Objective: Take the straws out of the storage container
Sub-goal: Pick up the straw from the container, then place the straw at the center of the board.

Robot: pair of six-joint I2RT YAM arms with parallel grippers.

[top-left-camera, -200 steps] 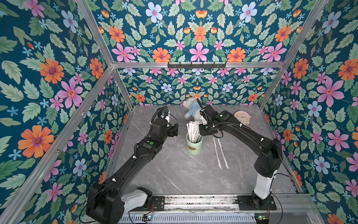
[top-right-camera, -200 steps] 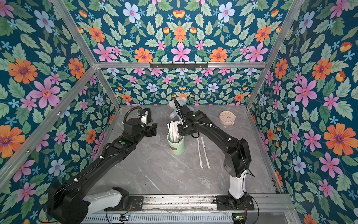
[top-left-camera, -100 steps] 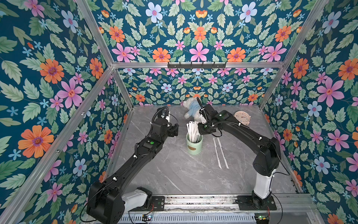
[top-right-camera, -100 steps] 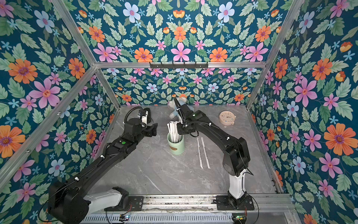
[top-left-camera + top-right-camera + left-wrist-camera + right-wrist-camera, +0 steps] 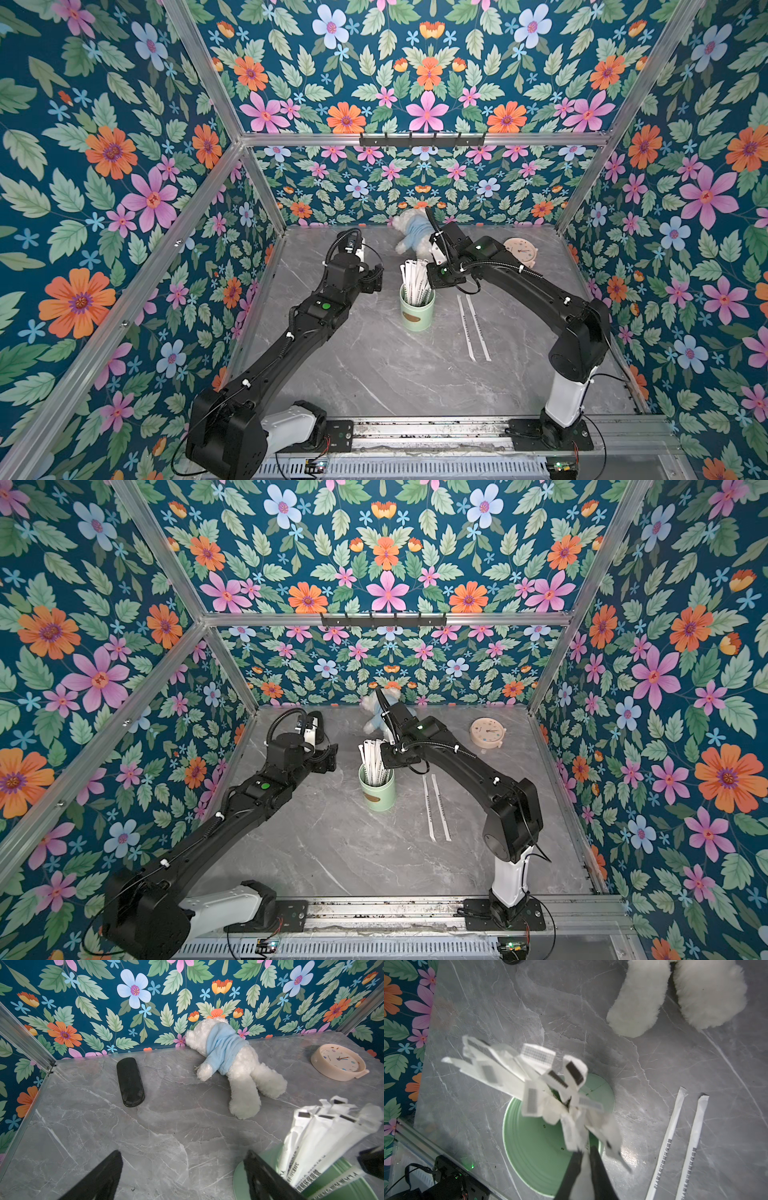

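The right hand grips one thin white paper-wrapped straw, so lift it straight up from the small mint-green cup; the left hand is open.

You're looking at walls in blue floral paper, aluminium beams, a black hook rail, and a grey marble desk.
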